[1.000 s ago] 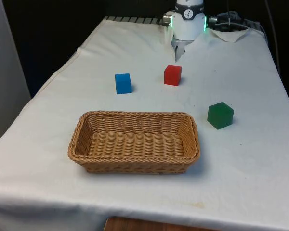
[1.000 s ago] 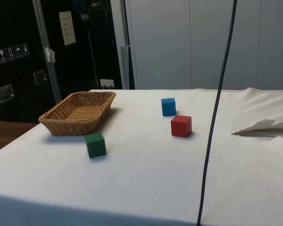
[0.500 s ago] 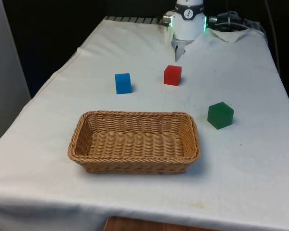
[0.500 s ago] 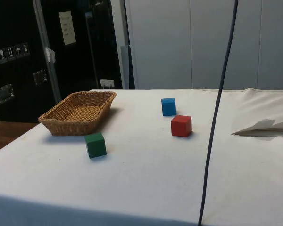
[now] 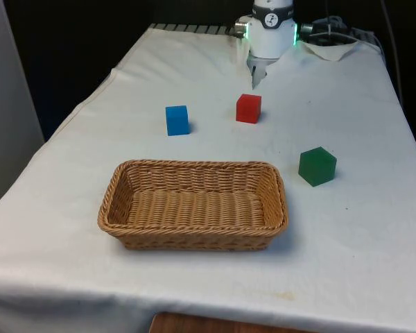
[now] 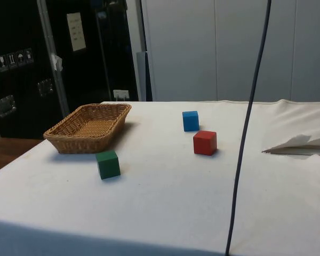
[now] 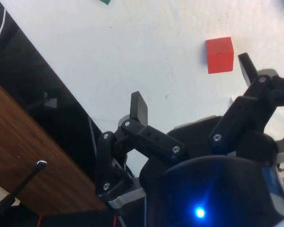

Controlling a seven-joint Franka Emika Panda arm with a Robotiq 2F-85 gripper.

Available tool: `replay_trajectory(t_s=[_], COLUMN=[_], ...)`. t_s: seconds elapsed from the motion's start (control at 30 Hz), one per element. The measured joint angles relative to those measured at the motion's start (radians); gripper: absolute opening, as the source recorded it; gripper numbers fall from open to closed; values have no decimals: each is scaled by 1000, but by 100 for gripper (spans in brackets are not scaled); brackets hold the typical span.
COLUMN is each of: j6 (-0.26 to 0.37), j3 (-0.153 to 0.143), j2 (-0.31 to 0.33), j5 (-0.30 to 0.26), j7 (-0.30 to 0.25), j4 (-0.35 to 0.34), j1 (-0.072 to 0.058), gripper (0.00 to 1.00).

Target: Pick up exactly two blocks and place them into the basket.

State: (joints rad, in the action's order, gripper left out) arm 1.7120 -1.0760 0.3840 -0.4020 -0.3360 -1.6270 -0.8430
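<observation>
Three blocks on the white cloth (image 5: 360, 229), none lifted; basket (image 5: 194, 205) holds nothing.

Item 1, red block (image 5: 248, 108): far half of the table, nearest the gripper (image 5: 258, 75), which hangs high above the cloth, out of the front view, not touching. Item 2, blue block (image 5: 177, 119): towards the front view's left of the red one, apart from it. Item 3, green block (image 5: 317, 166): towards the front view's right, just off the basket's far corner, turned corner-on. Item 4, wicker basket: near half of the table, long side to the front camera.

Change over the last second: none to record. Blocks, basket and gripper sit as they did in the earlier frames (the arm appears to be pausing or only starting). Judgement: task not begun, both picks still to make; red block is the likely first candidate, being closest.

Gripper state: fingers (image 7: 139, 108) spread wide with nothing between them, seen in the wrist view; the red block (image 7: 219, 55) lies on the cloth beyond them, close to the second finger's tip.

Differences between views: the front view does not show the gripper, spread unreadable; the wrist view settles that. The side view adds the basket's (image 6: 88, 128) depth and empty interior, and a dark cable (image 6: 245, 133) hanging across the foreground.
</observation>
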Motion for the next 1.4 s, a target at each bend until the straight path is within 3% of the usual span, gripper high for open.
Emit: replay_trajectory(t_s=[0.47,1.13,1.4], j6=[63,240,301], j3=[27,128,142], j2=[-6,-7,-7], j5=[-2,-2,-2], j7=[3,20,2], j4=[-27,-180,-254], j1=[-2,-6,-5], gripper=[100,100,100])
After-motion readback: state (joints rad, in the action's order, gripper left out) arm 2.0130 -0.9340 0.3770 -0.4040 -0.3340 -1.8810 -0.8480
